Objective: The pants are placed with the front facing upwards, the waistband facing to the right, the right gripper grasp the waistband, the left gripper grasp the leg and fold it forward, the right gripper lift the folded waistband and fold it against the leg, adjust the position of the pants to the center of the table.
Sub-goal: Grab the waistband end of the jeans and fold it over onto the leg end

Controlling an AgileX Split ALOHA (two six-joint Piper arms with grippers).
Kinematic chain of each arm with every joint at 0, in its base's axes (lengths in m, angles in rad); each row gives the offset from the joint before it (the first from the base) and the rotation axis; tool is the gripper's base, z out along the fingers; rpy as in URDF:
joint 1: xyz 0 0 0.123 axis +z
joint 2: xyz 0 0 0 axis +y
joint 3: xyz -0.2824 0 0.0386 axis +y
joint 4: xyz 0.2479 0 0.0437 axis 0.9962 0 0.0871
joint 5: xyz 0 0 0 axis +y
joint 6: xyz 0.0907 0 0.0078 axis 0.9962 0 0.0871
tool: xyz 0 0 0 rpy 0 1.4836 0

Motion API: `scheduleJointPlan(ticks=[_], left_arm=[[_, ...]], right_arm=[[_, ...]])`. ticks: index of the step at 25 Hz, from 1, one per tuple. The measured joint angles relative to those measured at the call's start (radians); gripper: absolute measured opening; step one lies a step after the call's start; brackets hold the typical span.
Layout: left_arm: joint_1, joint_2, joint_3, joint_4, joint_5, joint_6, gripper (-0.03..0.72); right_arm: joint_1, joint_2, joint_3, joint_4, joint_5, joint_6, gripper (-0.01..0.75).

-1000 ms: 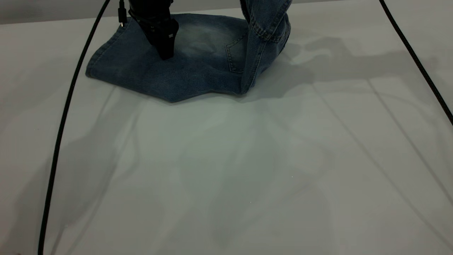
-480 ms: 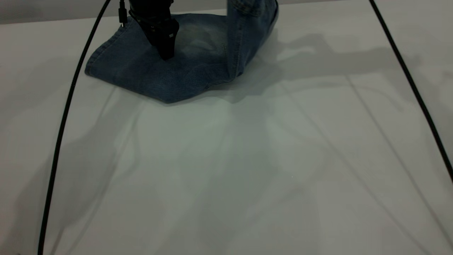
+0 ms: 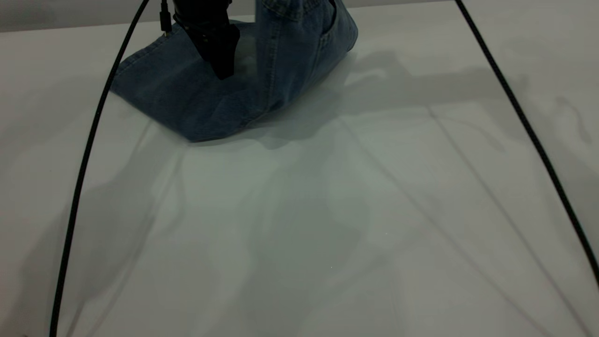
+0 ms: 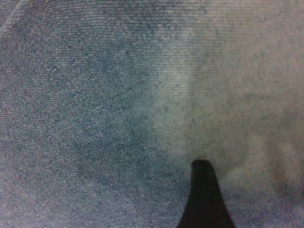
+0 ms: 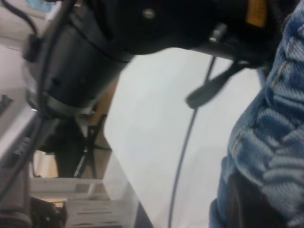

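Note:
The blue denim pants (image 3: 187, 100) lie at the far left of the table (image 3: 327, 224). My left gripper (image 3: 222, 70) stands point down on the flat leg, its black tips apart against the cloth. The left wrist view is filled with denim and a pale faded patch (image 4: 223, 95), with the left gripper (image 4: 202, 166) resting on it. The pants' right end (image 3: 299, 42) is lifted and runs out of the top of the exterior view. In the right wrist view the ruched waistband (image 5: 280, 133) is wrapped round my right gripper (image 5: 247, 202), which is shut on it.
Two black cables hang across the table, one at the left (image 3: 84, 164) and one at the right (image 3: 529, 126). The table's far edge runs just behind the pants. The left arm's black body (image 5: 95, 61) fills much of the right wrist view.
The lifted waistband end has swung left over the flat leg, and the fold at the table has shifted left with it. The left gripper has stayed in place on the leg.

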Motion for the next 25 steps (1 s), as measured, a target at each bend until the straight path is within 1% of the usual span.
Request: scheduleJointPlan(ticks=[8,11,16,25], left_arm=[[0.000,0.000,0.000,0.000,0.000,0.000,0.440],[0.000,0.000,0.000,0.000,0.000,0.000,0.440],[0.000,0.000,0.000,0.000,-0.001,0.000,0.440],[0.000,-0.040,-0.001,0.012,0.001,-0.009,0.440]], right_arm=[[0.012,0.000,-0.026,0.043,-0.003,-0.005,0.079],[0.022,0.000,-0.027,0.080,-0.034,-0.014,0.079],[0.041,0.000,-0.027,0.080,-0.073,-0.032,0.079],[0.042,0.000,-0.027,0.080,-0.079,-0.039,0.079]])
